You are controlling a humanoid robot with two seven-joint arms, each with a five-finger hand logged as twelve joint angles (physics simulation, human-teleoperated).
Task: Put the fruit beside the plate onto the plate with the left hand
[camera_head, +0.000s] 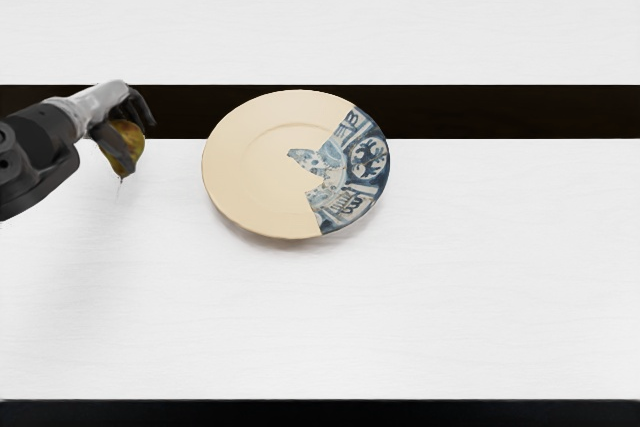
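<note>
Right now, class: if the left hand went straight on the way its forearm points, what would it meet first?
Probably nothing: the left hand, gripping the yellow-green fruit, aims up-right past the cream round plate; depth unclear.

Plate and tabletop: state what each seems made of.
The round cream plate with a blue-patterned wedge looks like glazed ceramic: smooth surface, painted motifs. The white tabletop looks matte, perhaps painted wood or laminate; faint streaks leave it open.

Your left arm comes in from the left edge, grey wrist angled up-right — left robot hand tipped downward, fingers curled tight around the fruit.
</note>
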